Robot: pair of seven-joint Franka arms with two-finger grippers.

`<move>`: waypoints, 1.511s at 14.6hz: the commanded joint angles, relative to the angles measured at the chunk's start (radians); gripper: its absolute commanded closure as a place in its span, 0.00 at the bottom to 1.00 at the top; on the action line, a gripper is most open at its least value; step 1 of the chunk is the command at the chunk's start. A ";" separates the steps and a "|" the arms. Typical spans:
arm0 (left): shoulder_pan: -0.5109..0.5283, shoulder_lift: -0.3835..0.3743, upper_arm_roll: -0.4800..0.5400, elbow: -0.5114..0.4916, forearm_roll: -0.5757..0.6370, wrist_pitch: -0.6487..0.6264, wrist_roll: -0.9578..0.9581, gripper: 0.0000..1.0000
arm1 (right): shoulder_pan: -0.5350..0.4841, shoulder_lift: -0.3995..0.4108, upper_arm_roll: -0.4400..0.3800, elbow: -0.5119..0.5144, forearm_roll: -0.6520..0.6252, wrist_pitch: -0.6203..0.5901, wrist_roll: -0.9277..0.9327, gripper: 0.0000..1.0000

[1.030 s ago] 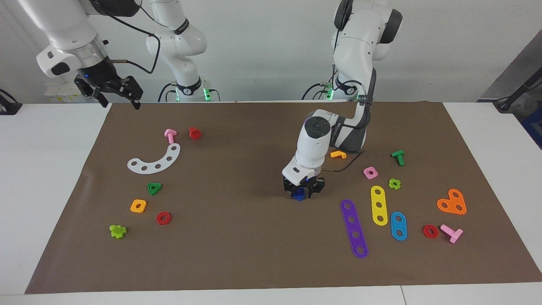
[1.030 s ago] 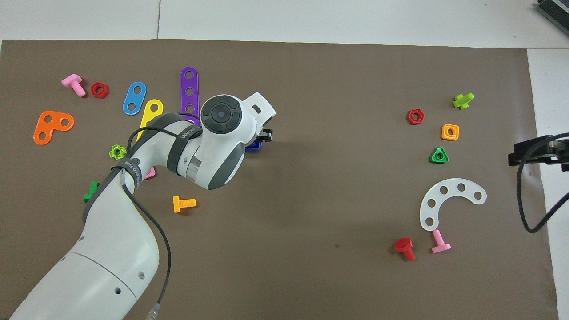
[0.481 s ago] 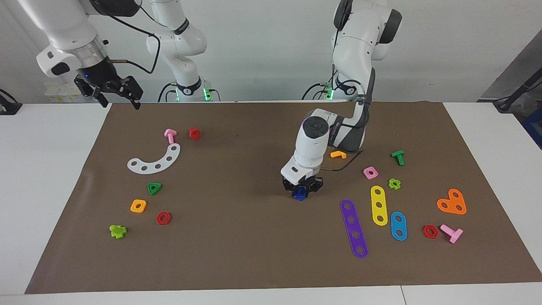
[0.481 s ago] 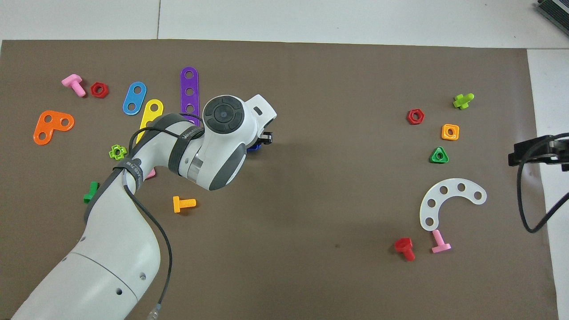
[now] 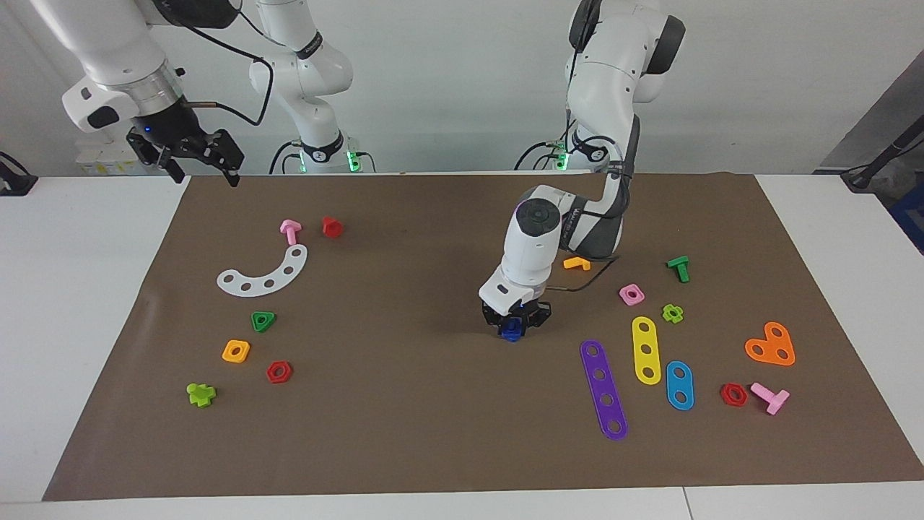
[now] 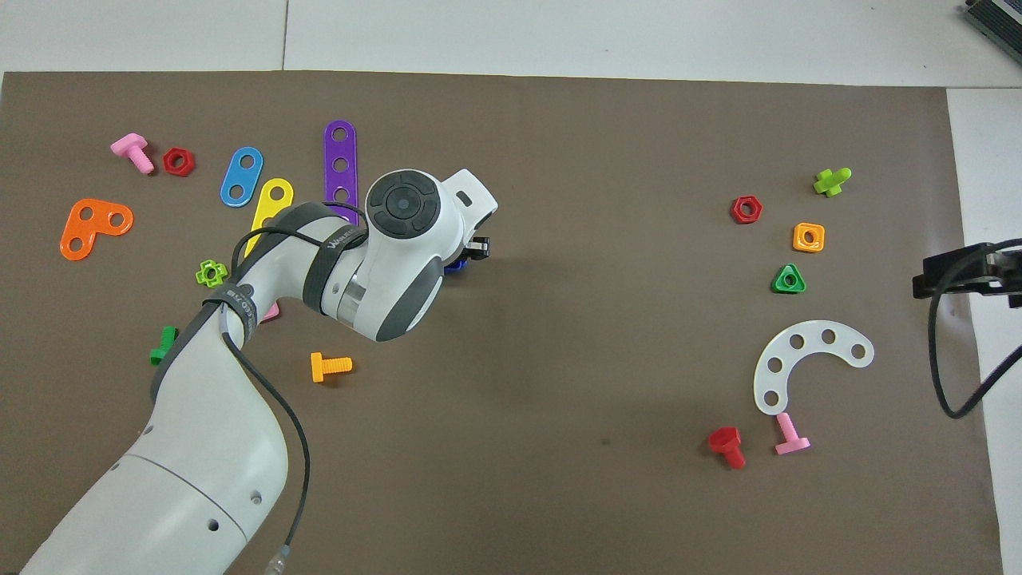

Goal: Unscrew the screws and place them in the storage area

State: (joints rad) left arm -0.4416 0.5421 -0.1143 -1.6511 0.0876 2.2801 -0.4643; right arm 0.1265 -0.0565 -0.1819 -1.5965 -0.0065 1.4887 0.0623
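A dark-blue screw [image 5: 512,330] sits near the middle of the brown mat, and my left gripper [image 5: 514,325] reaches straight down onto it, shut on the screw. In the overhead view the left wrist covers nearly all of it; only a blue sliver of the screw [image 6: 455,266] shows beside the left gripper [image 6: 465,257]. My right gripper [image 5: 193,160] waits raised over the middle of the mat's side edge at the right arm's end, fingers spread open and holding nothing; its black body [image 6: 966,271] shows at the edge of the overhead view.
Purple [image 5: 603,390], yellow [image 5: 646,350] and blue [image 5: 679,385] strips, an orange heart plate [image 5: 771,345] and small bolts and nuts lie toward the left arm's end. A white curved plate [image 5: 266,273], green triangular nut [image 5: 263,321], orange nut [image 5: 236,351] lie toward the right arm's end.
My left gripper's fingers have closed in on the blue screw, and the wrist shifted slightly. The right arm has not moved.
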 commanded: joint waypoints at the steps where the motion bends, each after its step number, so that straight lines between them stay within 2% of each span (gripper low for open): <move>1: -0.017 0.006 0.018 0.034 -0.029 -0.059 -0.027 0.85 | -0.001 -0.017 0.002 -0.014 -0.007 -0.004 -0.004 0.00; 5: -0.016 0.015 0.018 0.076 -0.048 -0.113 -0.040 1.00 | -0.001 -0.017 0.002 -0.014 -0.007 -0.004 -0.004 0.00; 10: 0.000 0.048 0.019 0.237 -0.086 -0.275 -0.074 1.00 | -0.001 -0.016 0.002 -0.014 -0.006 -0.004 -0.004 0.00; 15: 0.056 0.032 0.022 0.307 -0.120 -0.398 -0.068 1.00 | -0.001 -0.016 0.002 -0.014 -0.007 -0.004 -0.004 0.00; 17: 0.105 0.000 0.018 0.288 -0.121 -0.406 -0.042 1.00 | -0.001 -0.017 0.002 -0.014 -0.007 -0.004 -0.004 0.00; 22: 0.210 -0.140 0.015 0.030 -0.132 -0.389 0.212 1.00 | -0.001 -0.017 0.002 -0.014 -0.007 -0.004 -0.004 0.00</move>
State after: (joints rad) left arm -0.2775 0.5068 -0.0927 -1.4594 -0.0117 1.8853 -0.3614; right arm 0.1265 -0.0566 -0.1819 -1.5965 -0.0065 1.4887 0.0623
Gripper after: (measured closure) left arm 0.524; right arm 0.000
